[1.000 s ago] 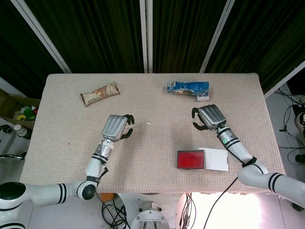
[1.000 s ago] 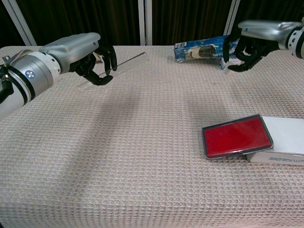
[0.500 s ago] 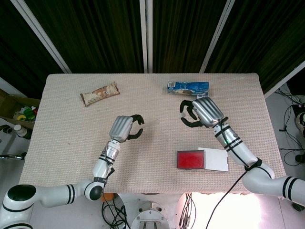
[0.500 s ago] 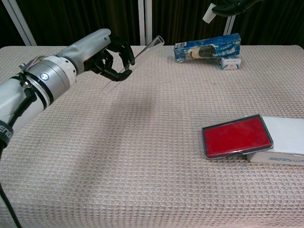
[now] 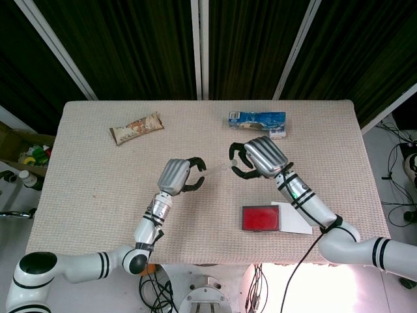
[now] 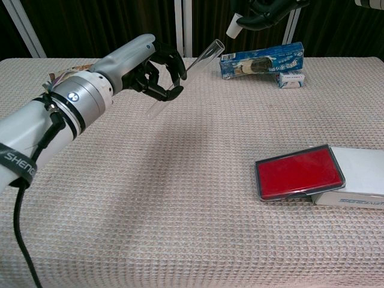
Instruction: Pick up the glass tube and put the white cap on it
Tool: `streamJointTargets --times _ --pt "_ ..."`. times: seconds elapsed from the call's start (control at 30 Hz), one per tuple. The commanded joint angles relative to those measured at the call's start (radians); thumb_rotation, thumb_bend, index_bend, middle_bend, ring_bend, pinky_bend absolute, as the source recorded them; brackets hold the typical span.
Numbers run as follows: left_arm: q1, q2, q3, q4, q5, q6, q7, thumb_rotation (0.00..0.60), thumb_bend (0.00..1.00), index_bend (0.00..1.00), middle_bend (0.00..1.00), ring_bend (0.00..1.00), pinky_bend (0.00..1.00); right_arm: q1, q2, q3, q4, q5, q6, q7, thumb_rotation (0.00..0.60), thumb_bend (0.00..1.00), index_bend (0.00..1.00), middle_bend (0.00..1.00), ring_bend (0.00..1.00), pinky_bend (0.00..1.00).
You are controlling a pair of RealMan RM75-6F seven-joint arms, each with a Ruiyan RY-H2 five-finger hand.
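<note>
Both hands pinch: left hand [image 6: 157, 67] glass tube [image 6: 187, 75]; right hand [image 5: 255, 156] white cap [image 6: 233, 25]; blue box [image 6: 261, 60] behind

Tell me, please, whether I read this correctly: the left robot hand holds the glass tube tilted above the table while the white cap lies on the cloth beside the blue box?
Not quite. The white cap is not on the cloth: the right robot hand holds it in the air, above the blue box, as the chest view shows. The rest stands: the left robot hand holds the glass tube tilted above the table.
</note>
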Motion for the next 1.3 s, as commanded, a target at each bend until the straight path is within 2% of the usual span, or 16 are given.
streamJointTargets --times 0.03,1.3 --pt "0.0 -0.001 -0.001 -0.002 0.002 0.0 -0.001 0.6 0.52 0.63 0.63 0.78 1.0 0.003 -0.003 -0.001 -0.002 0.004 0.001 -0.004 0.6 0.52 0.66 0.89 1.0 1.0" --pt "-0.006 0.02 -0.031 -0.057 -0.02 -0.033 -0.03 0.6 0.52 0.63 0.63 0.78 1.0 0.05 -0.056 -0.018 0.021 0.021 0.016 -0.06 0.6 0.53 0.67 0.89 1.0 1.0"
